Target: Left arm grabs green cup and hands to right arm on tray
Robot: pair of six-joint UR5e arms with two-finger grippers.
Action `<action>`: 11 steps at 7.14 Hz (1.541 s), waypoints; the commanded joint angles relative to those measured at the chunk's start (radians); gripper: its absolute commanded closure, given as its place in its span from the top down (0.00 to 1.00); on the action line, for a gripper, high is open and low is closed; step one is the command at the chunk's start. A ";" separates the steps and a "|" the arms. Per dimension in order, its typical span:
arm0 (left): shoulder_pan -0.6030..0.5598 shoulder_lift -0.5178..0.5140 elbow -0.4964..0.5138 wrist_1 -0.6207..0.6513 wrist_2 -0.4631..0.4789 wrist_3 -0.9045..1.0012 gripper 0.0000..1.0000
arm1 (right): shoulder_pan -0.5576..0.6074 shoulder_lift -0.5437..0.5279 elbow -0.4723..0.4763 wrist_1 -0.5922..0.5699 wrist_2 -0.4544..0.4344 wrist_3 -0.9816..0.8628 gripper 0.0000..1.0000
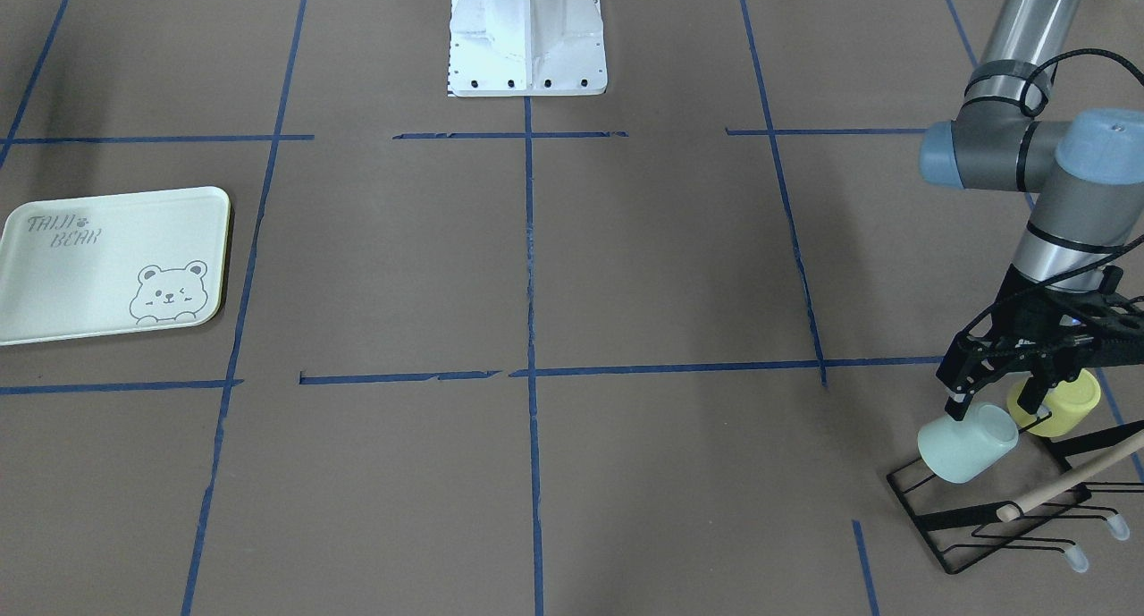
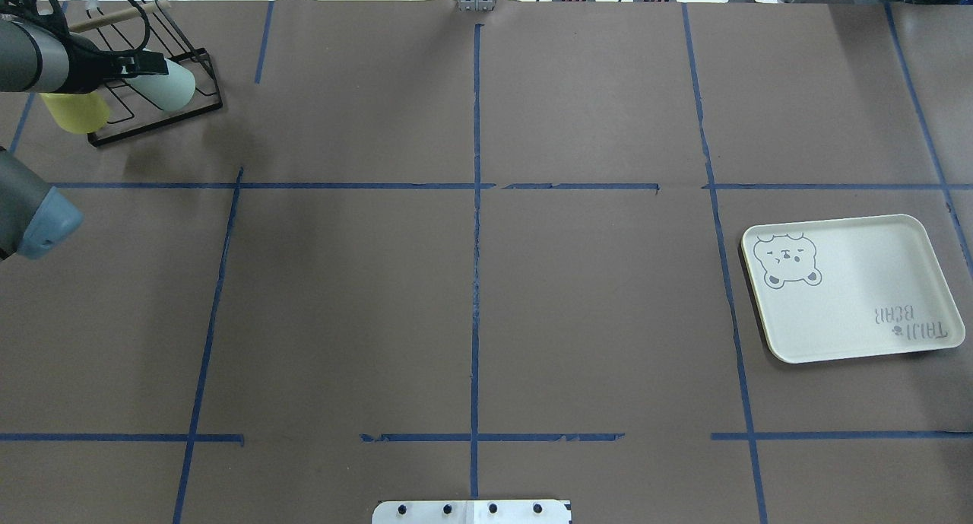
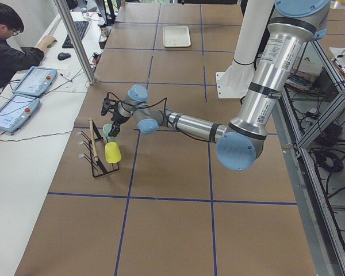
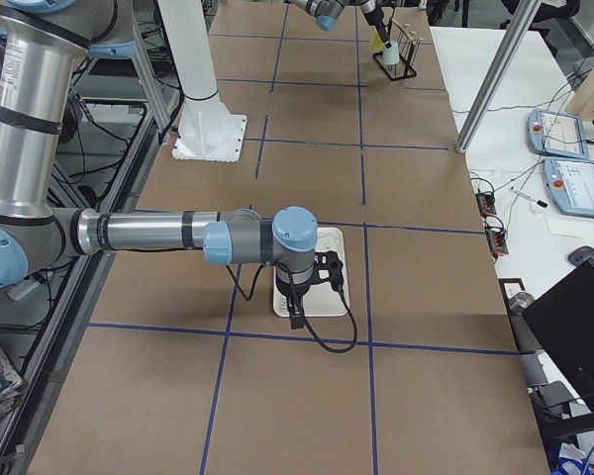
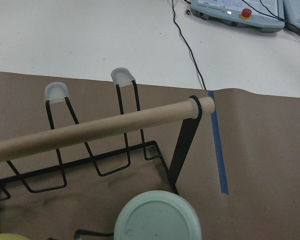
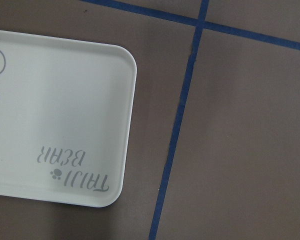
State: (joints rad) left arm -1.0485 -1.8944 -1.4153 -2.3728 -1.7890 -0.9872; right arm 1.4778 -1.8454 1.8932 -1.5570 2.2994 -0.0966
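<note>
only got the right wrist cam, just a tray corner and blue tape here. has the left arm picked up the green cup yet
Observer: Not lifted. The green cup sits tilted on a black wire rack, and the left gripper has a finger on either side of it. It is not clamped.
Operator: anything crowding it
Observer: A yellow cup sits on the same rack, right beside the green cup, just past one finger.
Operator: rest of the tray free
Observer: The overhead view shows the whole tray with nothing on it, only the bear drawing in the corner diagonally opposite your lettering.
</note>
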 commanded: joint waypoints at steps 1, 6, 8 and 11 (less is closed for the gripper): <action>0.004 -0.028 0.030 0.001 0.000 0.002 1.00 | -0.001 0.000 0.001 0.000 0.000 0.000 1.00; 0.004 -0.066 0.067 0.009 0.000 0.005 1.00 | -0.001 0.000 0.007 0.000 0.000 0.000 1.00; 0.005 -0.075 0.067 0.012 -0.004 0.004 1.00 | -0.001 0.000 0.006 0.000 0.000 0.000 1.00; 0.005 -0.074 0.090 0.011 -0.001 0.016 1.00 | -0.001 0.000 0.006 0.000 0.000 0.000 1.00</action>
State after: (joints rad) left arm -1.0432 -1.9678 -1.3377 -2.3611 -1.7914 -0.9791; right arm 1.4772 -1.8454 1.8991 -1.5570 2.2994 -0.0966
